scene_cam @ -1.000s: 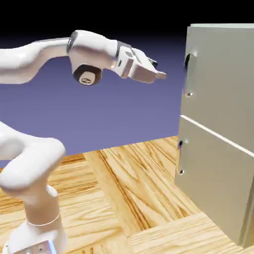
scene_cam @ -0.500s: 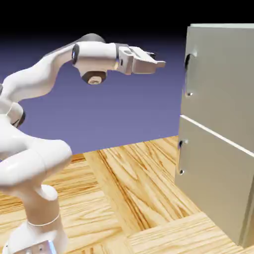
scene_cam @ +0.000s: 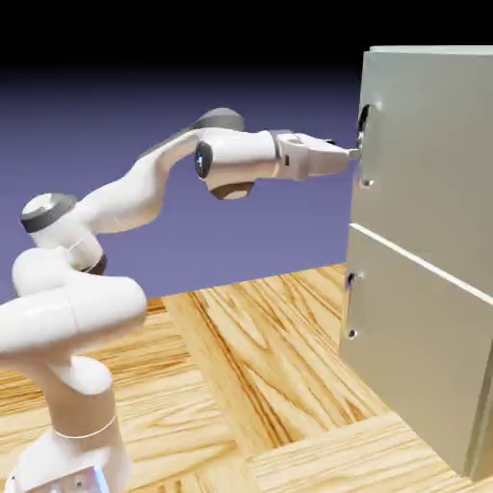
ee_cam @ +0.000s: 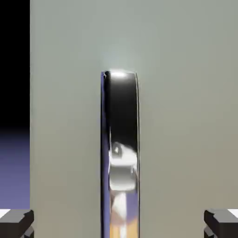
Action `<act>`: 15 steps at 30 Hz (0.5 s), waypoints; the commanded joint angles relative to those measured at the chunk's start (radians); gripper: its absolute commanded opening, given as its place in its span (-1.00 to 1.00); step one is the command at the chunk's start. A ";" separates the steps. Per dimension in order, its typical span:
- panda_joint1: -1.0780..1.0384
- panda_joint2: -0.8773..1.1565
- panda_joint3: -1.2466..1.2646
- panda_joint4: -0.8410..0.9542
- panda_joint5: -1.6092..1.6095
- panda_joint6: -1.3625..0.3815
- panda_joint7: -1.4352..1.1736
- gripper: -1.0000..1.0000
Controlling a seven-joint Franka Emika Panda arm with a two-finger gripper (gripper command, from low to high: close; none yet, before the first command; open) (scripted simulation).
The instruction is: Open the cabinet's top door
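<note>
Facing top door (scene_cam: 429, 159) w/ pincer (ee_cam: 119, 224) wide open, tips either side of handle (ee_cam: 123, 162)

A wood-patterned surface (scene_cam: 260, 376) lies before a blue-violet backdrop (scene_cam: 289, 231).

The top door (scene_cam: 428, 164) is located above the lower door (scene_cam: 414, 337), on the cabinet's (scene_cam: 480, 424) handle-bearing front.

No text, label, brand, number or sign can be read in either view.
</note>
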 commanded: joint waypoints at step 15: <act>0.162 0.052 -0.185 -0.366 0.034 -0.494 -0.270 -1.00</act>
